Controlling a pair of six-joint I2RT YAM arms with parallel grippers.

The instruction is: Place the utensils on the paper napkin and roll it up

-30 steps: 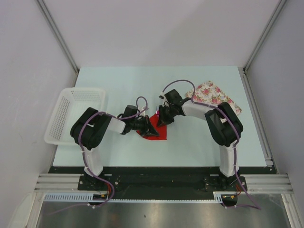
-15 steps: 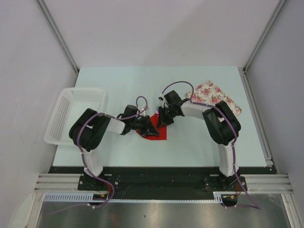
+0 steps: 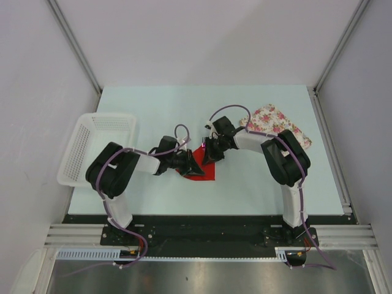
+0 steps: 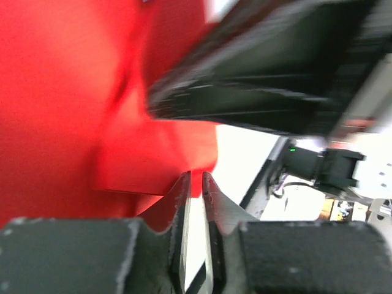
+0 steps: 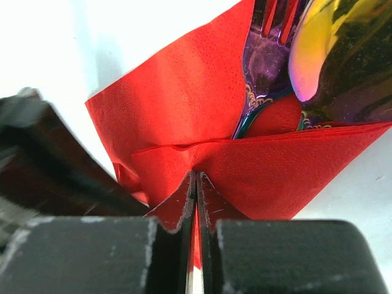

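The red paper napkin (image 3: 203, 174) lies mid-table, folded over the utensils. In the right wrist view the pink-purple fork (image 5: 264, 64) and the gold-bowled spoon (image 5: 318, 55) stick out from under a folded flap of napkin (image 5: 177, 98). My right gripper (image 5: 196, 174) is shut on that flap's edge; from above it (image 3: 208, 158) sits at the napkin's far side. My left gripper (image 4: 196, 179) stands a narrow slit open, tips at the edge of the napkin (image 4: 67, 98), with nothing between them; in the top view it (image 3: 196, 166) is at the napkin's left side.
A white plastic basket (image 3: 92, 147) stands at the table's left edge. A white cloth with pink flowers (image 3: 275, 121) lies at the back right, behind the right arm. The right gripper's black body (image 4: 275, 73) looms close in front of the left wrist camera.
The left jaws have parted a little from shut. The left arm's elbow has drifted leftward, and the right gripper has closed tighter on the napkin fold.
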